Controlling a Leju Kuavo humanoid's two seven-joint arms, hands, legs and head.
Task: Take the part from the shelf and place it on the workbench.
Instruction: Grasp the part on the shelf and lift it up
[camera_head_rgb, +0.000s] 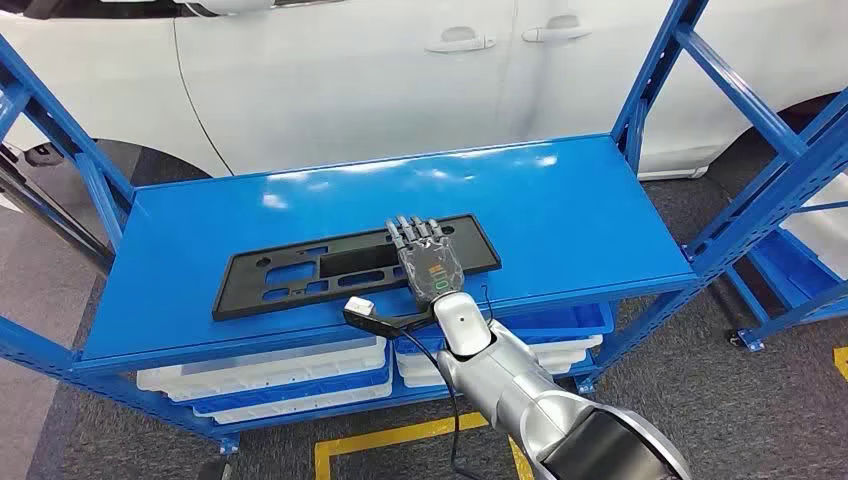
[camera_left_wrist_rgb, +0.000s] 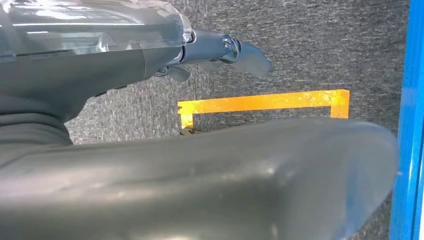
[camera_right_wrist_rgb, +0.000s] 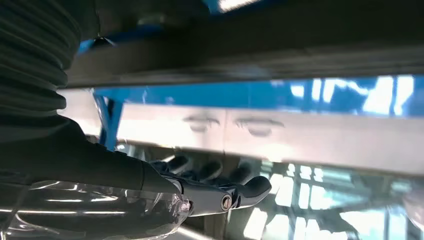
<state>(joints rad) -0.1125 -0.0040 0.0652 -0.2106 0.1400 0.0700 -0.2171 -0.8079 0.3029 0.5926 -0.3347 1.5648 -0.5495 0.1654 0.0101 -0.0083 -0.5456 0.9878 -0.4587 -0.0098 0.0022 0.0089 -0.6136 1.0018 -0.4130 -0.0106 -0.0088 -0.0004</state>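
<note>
The shelf (camera_head_rgb: 560, 200) is glossy bright blue. On it lies a black part (camera_head_rgb: 300, 275). The arm (camera_head_rgb: 510, 385) is silver, its right hand (camera_head_rgb: 425, 258) dark grey. Behind stands a white car (camera_head_rgb: 350, 80); white trays (camera_head_rgb: 270, 378) sit below; yellow tape (camera_head_rgb: 390, 438) marks grey carpet (camera_head_rgb: 760, 410).

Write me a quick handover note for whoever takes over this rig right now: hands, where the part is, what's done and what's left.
Right hand: is held just above the black plastic part, fingers stretched out, no grip on it.
Left hand: hangs over the grey floor by the yellow tape, holding nothing.
Part: flat on the blue shelf.
Done: right hand is over the part.
Left: grip it, lift it off, carry it to the workbench.
</note>
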